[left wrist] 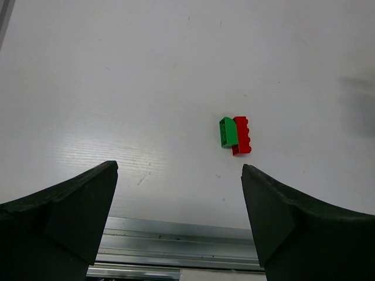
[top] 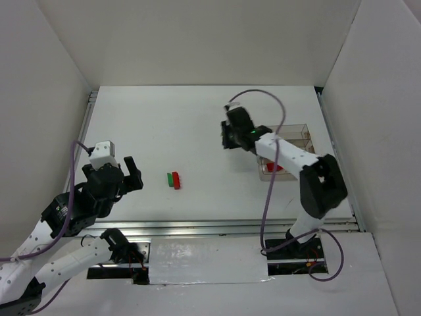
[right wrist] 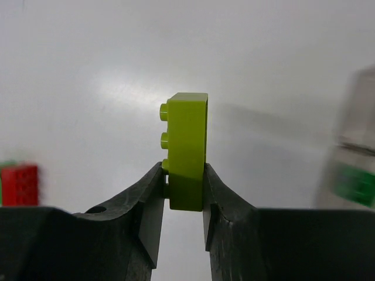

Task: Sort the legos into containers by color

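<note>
At the lower left of the top view the left jaws stand released and wide apart, grasping nothing, above the table (top: pixel 197 125). They point toward two legos near the middle: a green brick (top: pixel 170 179) and a red brick (top: pixel 176 180), side by side and touching. In the left wrist view this pair lies right of centre, ahead of the spread jaws and not between them.

Further right, at upper centre, the right jaws are clenched on a yellow-green brick (right wrist: pixel 187 137). They grip its lower end, so it stands upright with its studs facing left. To the right, the containers (top: pixel 308 131) sit close by this arm, with red pieces (top: pixel 275 168) in the nearest tray. The smeared right edge of the right wrist view seems to show green in another tray, though the blur leaves that unsure.

The step in hand looks like carrying the yellow-green brick to its tray. The next move calls for swinging the right jaws rightward over the tray meant for that colour, lowering, then letting go. The touching pair will need one brick picked without dragging its neighbour.
</note>
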You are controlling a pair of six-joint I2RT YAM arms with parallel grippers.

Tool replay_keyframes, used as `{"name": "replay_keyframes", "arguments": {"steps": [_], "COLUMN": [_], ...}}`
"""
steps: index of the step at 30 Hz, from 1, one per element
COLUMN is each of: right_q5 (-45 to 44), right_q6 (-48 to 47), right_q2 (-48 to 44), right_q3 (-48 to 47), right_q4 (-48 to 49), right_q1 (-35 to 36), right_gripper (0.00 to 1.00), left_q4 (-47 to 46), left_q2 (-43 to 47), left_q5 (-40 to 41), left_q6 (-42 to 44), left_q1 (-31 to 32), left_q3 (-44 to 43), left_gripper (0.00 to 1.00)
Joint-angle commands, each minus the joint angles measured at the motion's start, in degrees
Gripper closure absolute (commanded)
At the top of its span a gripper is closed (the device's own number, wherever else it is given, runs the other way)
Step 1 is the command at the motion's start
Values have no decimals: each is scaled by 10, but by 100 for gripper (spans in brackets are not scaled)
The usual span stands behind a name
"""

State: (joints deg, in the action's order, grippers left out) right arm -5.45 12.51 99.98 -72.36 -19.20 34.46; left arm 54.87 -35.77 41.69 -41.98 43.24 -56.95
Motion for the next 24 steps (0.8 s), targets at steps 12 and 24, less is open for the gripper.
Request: {"name": "replay_keyframes", "arguments": {"steps": [12, 24], "right_q5": [-61, -59], "right_q6": [197, 204], "right_q2": [-58, 19], "right_q3": [13, -44], "right_q4": [-30, -36], "right_q1": [-323, -383], "right_gripper": [100, 48], "left_q4": [-29, -33], "left_q2": [7, -7], "left_q5": [-11, -18], "left_q6": [22, 28], "left_q1": [-4, -4], "left_q3": [7, 7], "left_gripper": [0, 1]}}
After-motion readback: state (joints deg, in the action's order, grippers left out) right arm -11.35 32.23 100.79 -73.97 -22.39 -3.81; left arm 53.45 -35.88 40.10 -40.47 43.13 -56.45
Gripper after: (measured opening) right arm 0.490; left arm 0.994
